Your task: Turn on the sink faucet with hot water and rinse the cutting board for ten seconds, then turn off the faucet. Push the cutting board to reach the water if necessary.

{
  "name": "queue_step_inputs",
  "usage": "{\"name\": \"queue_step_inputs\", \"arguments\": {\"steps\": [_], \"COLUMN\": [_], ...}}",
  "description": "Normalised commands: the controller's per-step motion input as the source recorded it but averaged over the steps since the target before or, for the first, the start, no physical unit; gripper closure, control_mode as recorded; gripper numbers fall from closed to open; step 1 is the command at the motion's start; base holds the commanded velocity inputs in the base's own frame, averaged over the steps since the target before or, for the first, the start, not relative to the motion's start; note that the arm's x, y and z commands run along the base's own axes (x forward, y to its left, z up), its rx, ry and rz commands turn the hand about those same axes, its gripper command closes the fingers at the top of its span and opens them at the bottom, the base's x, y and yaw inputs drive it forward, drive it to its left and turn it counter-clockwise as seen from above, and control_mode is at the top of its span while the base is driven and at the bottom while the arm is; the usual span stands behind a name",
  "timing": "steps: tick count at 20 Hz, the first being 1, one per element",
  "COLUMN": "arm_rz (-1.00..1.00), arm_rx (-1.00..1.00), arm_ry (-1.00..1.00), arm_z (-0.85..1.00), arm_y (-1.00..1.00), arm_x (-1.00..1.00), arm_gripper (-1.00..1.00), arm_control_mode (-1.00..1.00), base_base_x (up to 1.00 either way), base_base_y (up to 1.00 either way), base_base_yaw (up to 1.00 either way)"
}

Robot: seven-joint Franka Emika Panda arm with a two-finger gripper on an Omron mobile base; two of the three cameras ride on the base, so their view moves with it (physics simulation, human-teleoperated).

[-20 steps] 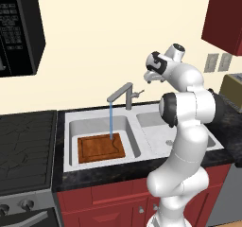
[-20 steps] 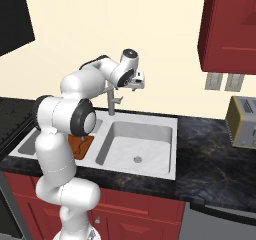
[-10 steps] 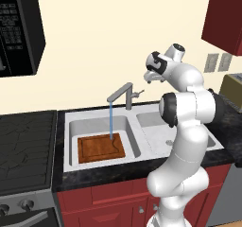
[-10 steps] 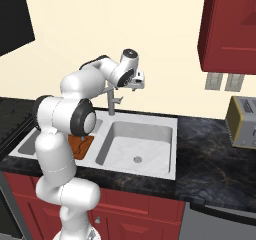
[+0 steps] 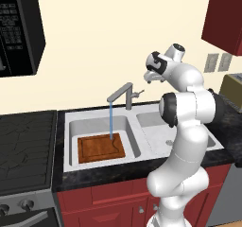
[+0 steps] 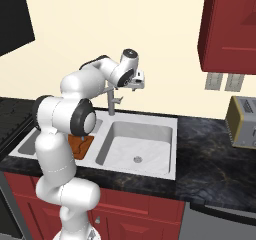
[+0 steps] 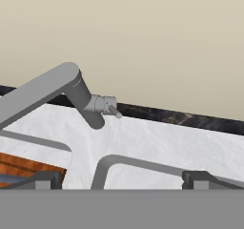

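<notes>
Below the parted jaws of the gripper [image 7: 122, 179], water [image 5: 110, 121] strikes the cutting board [image 5: 100, 147]; a misjudged descent could overshoot the faucet lever [image 7: 113, 110].

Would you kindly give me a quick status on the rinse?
Gripper open, raised near the faucet. Water running onto cutting board in left basin of sink. Lever unobstructed.

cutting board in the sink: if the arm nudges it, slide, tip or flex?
The cutting board lies flat on the floor of the sink, so it would probably slide rather than tip. It looks like solid wood, likely stiff. The water lands on it, so its surface may be slick.
</notes>
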Motion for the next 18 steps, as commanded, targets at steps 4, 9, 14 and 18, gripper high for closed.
{"name": "queue_step_inputs", "arguments": {"steps": [4, 9, 14, 18], "arm_rz": [0.0, 0.0, 0.0, 0.0], "arm_rx": [0.0, 0.0, 0.0, 0.0], "arm_ry": [0.0, 0.0, 0.0, 0.0], "arm_z": [0.0, 0.0, -0.01, -0.05], "arm_y": [0.0, -0.01, -0.03, -0.02], "arm_x": [0.0, 0.2, 0.38, 0.2], "arm_gripper": [-1.0, -1.0, -1.0, -1.0], "arm_control_mode": [-1.0, -1.0, -1.0, -1.0], "base_base_x": [0.0, 0.0, 0.0, 0.0], "base_base_y": [0.0, 0.0, 0.0, 0.0], "base_base_yaw": [0.0, 0.0, 0.0, 0.0]}}
